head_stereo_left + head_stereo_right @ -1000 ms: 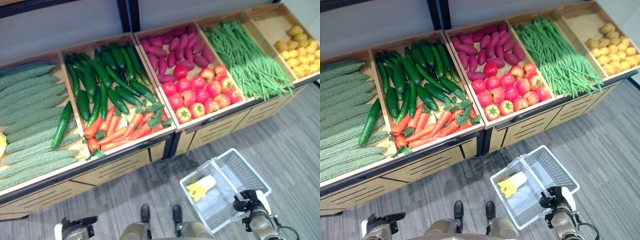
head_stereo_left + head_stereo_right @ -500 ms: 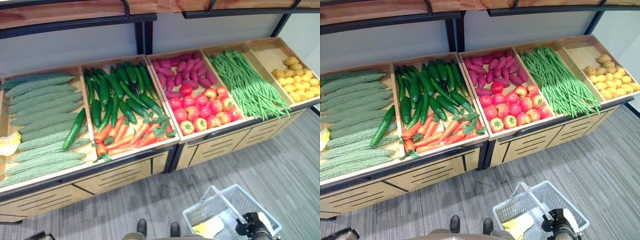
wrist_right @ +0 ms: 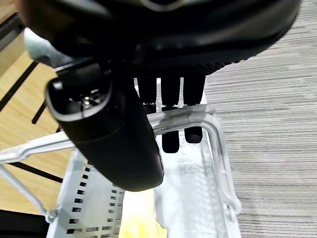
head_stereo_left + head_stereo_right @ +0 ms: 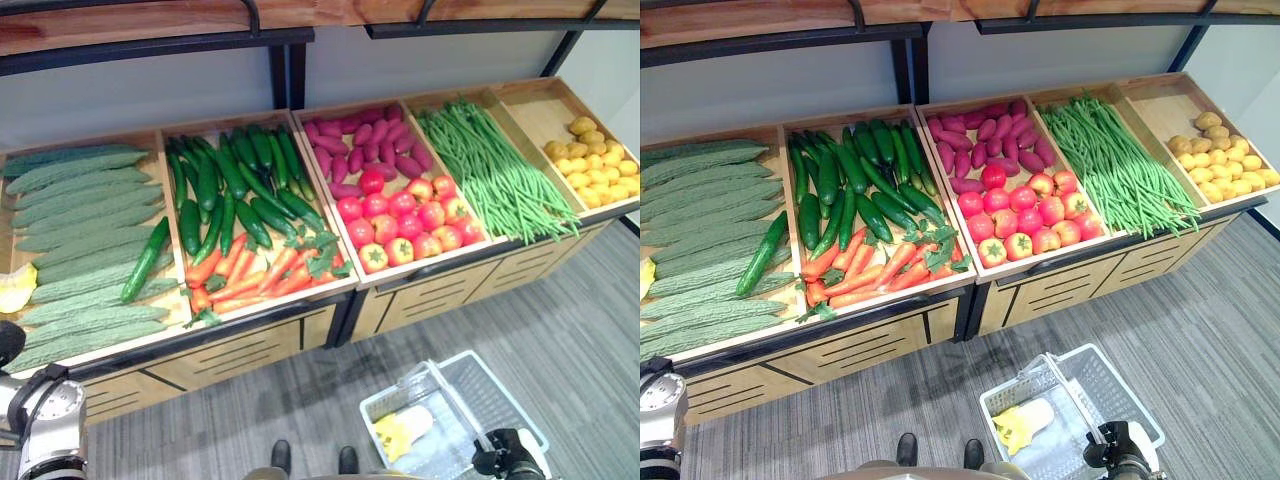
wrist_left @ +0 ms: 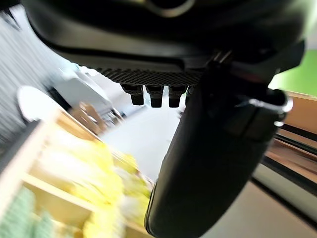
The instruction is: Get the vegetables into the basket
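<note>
A white basket (image 4: 520, 412) hangs low at the right, above the grey floor. My right hand (image 4: 503, 459) is shut on the basket's handle (image 3: 190, 114), fingers curled over the bar. A yellow and white vegetable (image 4: 392, 436) lies inside the basket. Ahead, a wooden stand holds pale green gourds (image 4: 85, 205), dark cucumbers (image 4: 225, 180), carrots (image 4: 250, 275), purple sweet potatoes (image 4: 365, 145), tomatoes (image 4: 405, 215), green beans (image 4: 495, 165) and yellow potatoes (image 4: 595, 165). My left hand (image 5: 213, 163) is raised near the stand's left end, open and holding nothing, with blurred yellow produce (image 5: 99, 173) beyond it.
One cucumber (image 4: 146, 259) lies across the gourds. A yellow piece (image 4: 15, 287) sits at the stand's left edge. A dark shelf rail (image 4: 150, 45) runs above the bins. Grey floor (image 4: 560, 320) stretches in front of the stand.
The camera has tilted up, so the stand sits lower in view. My left arm has risen into view at the lower left. The basket stays in my right hand.
</note>
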Available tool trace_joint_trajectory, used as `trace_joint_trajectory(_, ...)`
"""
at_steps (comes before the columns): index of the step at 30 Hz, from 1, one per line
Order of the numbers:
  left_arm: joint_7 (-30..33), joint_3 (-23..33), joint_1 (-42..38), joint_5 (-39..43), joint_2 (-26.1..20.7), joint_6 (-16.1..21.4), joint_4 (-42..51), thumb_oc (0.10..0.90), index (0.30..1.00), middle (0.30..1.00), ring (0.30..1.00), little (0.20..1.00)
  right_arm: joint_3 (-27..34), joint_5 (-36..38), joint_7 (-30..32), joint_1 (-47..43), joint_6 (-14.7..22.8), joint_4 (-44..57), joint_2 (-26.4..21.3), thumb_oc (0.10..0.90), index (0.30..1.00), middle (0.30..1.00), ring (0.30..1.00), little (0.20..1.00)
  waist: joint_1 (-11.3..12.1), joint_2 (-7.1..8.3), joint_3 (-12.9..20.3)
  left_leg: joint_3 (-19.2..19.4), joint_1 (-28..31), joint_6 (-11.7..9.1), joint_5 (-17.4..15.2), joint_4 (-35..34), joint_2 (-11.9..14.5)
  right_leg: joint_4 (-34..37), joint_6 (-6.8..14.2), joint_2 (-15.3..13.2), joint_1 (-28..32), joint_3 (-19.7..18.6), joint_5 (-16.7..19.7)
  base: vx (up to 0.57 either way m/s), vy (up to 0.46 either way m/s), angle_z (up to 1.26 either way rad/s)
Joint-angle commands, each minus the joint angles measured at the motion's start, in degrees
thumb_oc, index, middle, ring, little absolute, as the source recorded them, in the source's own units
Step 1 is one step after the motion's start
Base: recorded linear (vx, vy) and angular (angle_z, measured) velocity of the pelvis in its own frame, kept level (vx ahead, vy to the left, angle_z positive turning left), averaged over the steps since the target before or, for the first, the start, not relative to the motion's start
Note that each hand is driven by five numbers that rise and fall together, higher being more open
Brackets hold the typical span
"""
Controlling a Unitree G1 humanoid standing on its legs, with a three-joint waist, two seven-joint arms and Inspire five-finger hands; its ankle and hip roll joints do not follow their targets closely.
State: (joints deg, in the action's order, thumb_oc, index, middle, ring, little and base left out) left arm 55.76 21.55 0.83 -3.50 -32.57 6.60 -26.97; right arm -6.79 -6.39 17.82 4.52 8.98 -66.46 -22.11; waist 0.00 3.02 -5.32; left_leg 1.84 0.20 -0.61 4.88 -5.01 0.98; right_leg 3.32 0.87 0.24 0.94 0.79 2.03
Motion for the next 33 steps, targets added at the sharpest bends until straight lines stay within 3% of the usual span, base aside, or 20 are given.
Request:
trace_joint_trajectory(1, -3.95, -2.67, -3.10, -7.81, -7.45, 2.16, 3.45, 0.900, 1.000, 1.000, 1.000, 1.000, 2.44, -0.21, 4.51, -1.87, 2.29, 3.17, -4.01, 0.400, 0.300, 0.300, 0.300, 0.300, -1.22, 2.27, 2.30, -0.45, 0.62, -3.76, -2.16, 0.91, 3.91, -2.03, 8.43, -8.81, -2.24, -1.84, 2.37, -0.02, 0.029, -0.10)
trace_joint_trajectory(3, -11.11, -8.39, -4.95, -9.76, -11.44, 3.16, 2.88, 0.900, 1.000, 1.000, 1.000, 1.000, 2.60, -0.36, 4.12, -2.73, 1.50, 5.24, -5.75, 0.400, 0.300, 0.300, 0.300, 0.300, -2.15, 1.72, 1.96, 0.27, 1.01, -3.66, -2.14, 0.72, 3.87, -1.99, 8.59, -8.83, -2.40, -2.39, 2.61, -0.02, 0.042, -0.10)
trace_joint_trajectory(6, -16.54, -14.38, -7.40, -12.20, -14.66, 3.73, 3.25, 0.900, 1.000, 1.000, 1.000, 1.000, 1.65, -1.40, 3.07, -3.23, 1.36, 7.90, -6.55, 0.400, 0.300, 0.300, 0.300, 0.300, -3.31, 1.32, 1.77, 1.35, 1.63, -3.62, -2.30, 0.50, 3.93, -1.83, 8.82, -8.82, -2.56, -3.33, 2.89, 0.00, 0.038, -0.14)
trace_joint_trajectory(13, -20.28, -19.83, -12.72, -12.90, -16.36, 4.56, 2.03, 0.900, 1.000, 1.000, 1.000, 1.000, 1.07, -2.03, 1.92, -3.79, 1.07, 7.76, -6.52, 0.400, 0.300, 0.300, 0.300, 0.300, -4.27, 1.19, 1.81, 2.47, 2.47, -3.57, -2.52, 0.09, 3.84, -1.54, 9.07, -8.98, -2.67, -4.40, 3.31, 0.01, 0.026, -0.17)
trace_joint_trajectory(21, -28.48, -21.58, -14.65, -4.67, -14.58, 4.90, 4.25, 0.900, 1.000, 1.000, 1.000, 1.000, 2.05, -2.04, 1.13, -3.35, -0.06, 8.03, -6.84, 0.400, 0.300, 0.300, 0.300, 0.300, -4.91, 0.94, 1.50, 3.03, 2.88, -3.41, -2.65, 0.01, 3.77, -1.30, 9.06, -9.13, -2.80, -4.95, 3.57, 0.00, 0.011, -0.04)
trace_joint_trajectory(28, -34.48, -20.74, -14.70, 13.70, -7.63, 5.33, 4.42, 0.900, 1.000, 1.000, 1.000, 1.000, 2.36, -2.68, -0.18, -2.69, -2.36, 8.40, -6.33, 0.400, 0.300, 0.300, 0.300, 0.300, -5.17, 0.52, 1.64, 3.39, 3.25, -3.26, -2.60, 0.01, 3.70, -1.10, 8.79, -9.03, -2.55, -5.17, 3.59, 0.00, 0.000, 0.00)
trace_joint_trajectory(33, -35.88, -20.89, -14.23, 16.10, -6.79, 5.19, 5.89, 0.900, 1.000, 1.000, 1.000, 1.000, 2.14, -3.34, -0.66, -2.64, -2.91, 10.07, -6.33, 0.400, 0.300, 0.300, 0.300, 0.300, -5.25, 0.40, 1.54, 3.56, 3.43, -3.28, -2.61, 0.01, 3.83, -1.06, 8.70, -8.92, -2.45, -5.40, 3.56, 0.00, 0.000, 0.00)
